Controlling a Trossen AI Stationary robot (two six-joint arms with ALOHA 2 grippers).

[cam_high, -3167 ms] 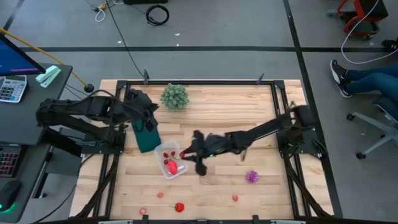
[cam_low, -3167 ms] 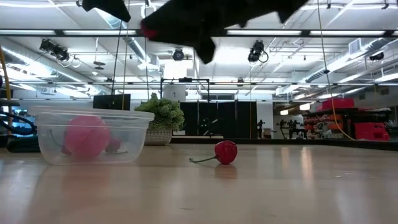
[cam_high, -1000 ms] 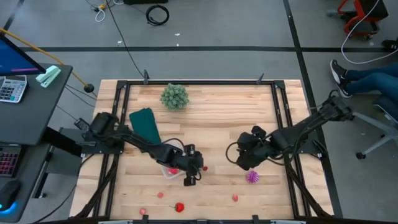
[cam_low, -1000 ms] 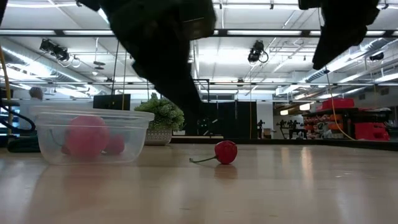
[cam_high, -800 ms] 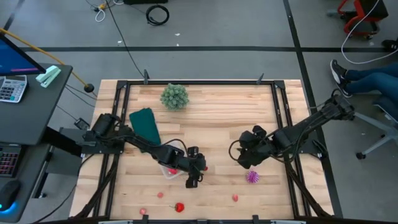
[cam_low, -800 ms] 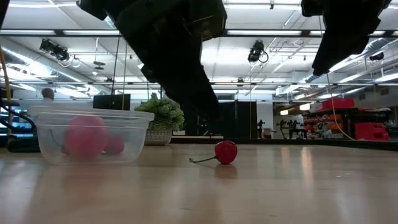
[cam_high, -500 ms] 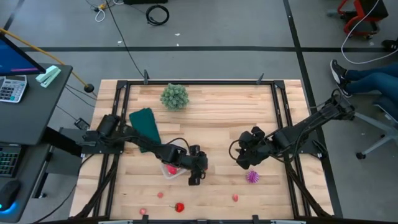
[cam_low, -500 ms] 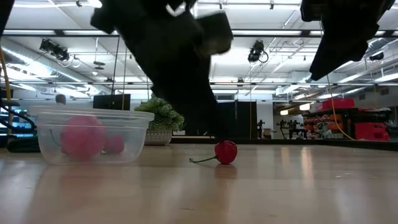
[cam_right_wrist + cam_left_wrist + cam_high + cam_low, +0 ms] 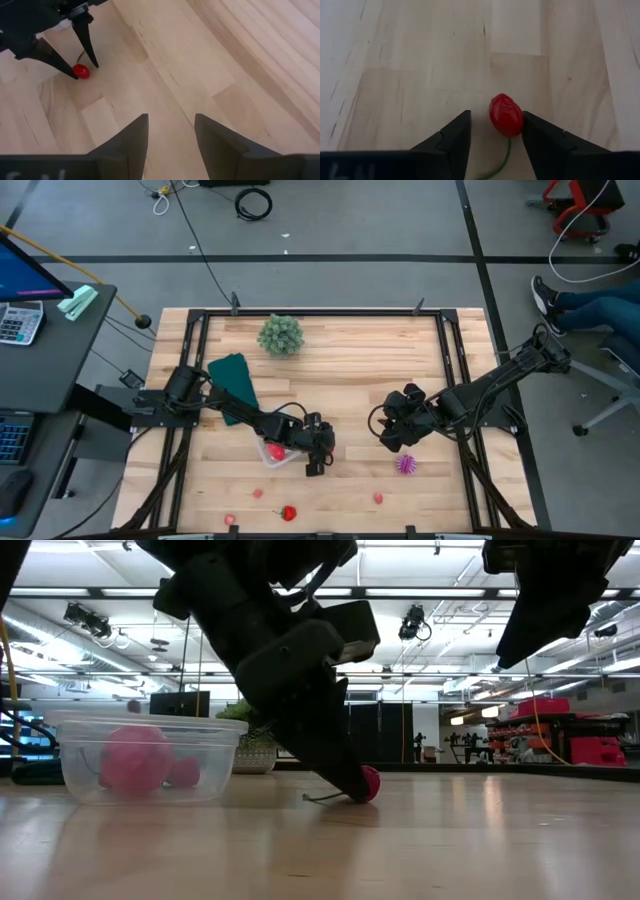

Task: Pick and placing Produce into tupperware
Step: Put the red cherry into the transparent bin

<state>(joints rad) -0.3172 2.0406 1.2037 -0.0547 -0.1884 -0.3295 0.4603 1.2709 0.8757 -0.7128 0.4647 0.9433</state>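
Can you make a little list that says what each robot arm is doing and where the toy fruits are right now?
left tool: open, low at the table, fingers either side of the red stemmed fruit
right tool: open, hovering above bare wood
tupperware: holds pink pieces
spiky purple piece: on the table, near the right tool
loose fruits: four small red or pink ones near the table's front edge

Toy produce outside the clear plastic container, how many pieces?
6: a red stemmed cherry between the open fingers of the left gripper; a spiky purple piece near the right gripper; along the front edge, three pink pieces and one red piece. Arms may hide more.
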